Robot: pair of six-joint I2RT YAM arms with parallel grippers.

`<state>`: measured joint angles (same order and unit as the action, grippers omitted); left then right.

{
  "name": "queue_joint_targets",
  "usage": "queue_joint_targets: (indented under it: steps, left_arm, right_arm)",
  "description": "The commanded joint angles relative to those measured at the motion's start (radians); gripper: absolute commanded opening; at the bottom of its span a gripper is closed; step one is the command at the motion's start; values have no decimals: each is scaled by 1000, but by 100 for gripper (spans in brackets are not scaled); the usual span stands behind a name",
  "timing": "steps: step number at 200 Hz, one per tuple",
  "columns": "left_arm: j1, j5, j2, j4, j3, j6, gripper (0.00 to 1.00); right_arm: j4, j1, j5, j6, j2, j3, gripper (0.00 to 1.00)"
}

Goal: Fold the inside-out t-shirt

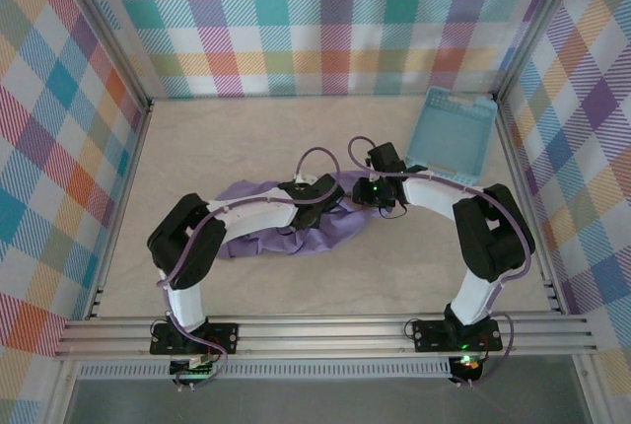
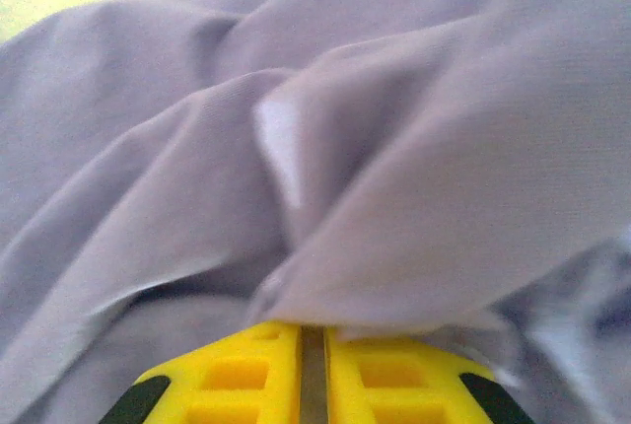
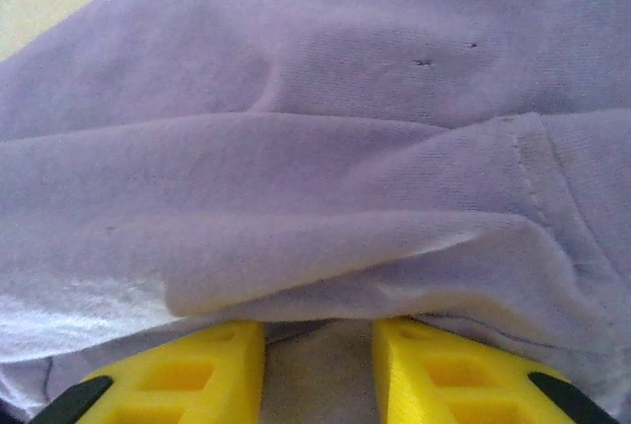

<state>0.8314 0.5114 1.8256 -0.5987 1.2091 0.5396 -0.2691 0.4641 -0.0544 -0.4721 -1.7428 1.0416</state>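
Found soft lavender-purple fabric t-shirt crumpled at middle of beige worktop, well clear of edges. Saw left gripper clenched on one fold; right gripper released, yellow fingers parted beneath another fold.

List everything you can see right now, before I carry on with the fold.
t-shirt: one, lavender-purple, crumpled mid-table under both wrists.
basket: one, light blue, slotted, far right of the table, apart from the t-shirt.
table: one, beige, under both.
walls: three, pastel plaid, at the left, back and right.
rails: several, silver, along the near edge, carrying the arm bases.
left arm: one, white and black, reaching over the t-shirt.
right arm: one, white and black, reaching in from the right.
left end effector: one, yellow, nearly closed on a fold of the t-shirt.
right end effector: one, yellow, jaws apart at the t-shirt's edge.
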Motion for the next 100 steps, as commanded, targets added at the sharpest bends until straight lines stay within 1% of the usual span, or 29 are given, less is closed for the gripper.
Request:
queue_joint_targets:
  steps: [1, 23, 47, 69, 85, 100]
  left_arm:
    - [-28, 20, -74, 29, -51, 22, 13]
    - [-29, -4, -116, 66, -87, 10, 14]
    - [-28, -32, -138, 96, -103, 3, 15]
    - [-33, -48, -159, 128, -128, 7, 15]
    - [-45, -61, -172, 144, -149, 21, 15]
    - [-61, -86, -189, 167, -176, 32, 16]
  right_arm:
    - [27, -4, 33, -12, 8, -6, 34]
    - [12, 4, 59, 21, 70, -15, 35]
    - [-31, 68, 83, 64, 160, -5, 37]
    - [-31, 123, 12, 45, 188, 8, 37]
    - [-11, 158, -68, 17, 148, 34, 35]
    - [2, 192, -94, 0, 96, 67, 33]
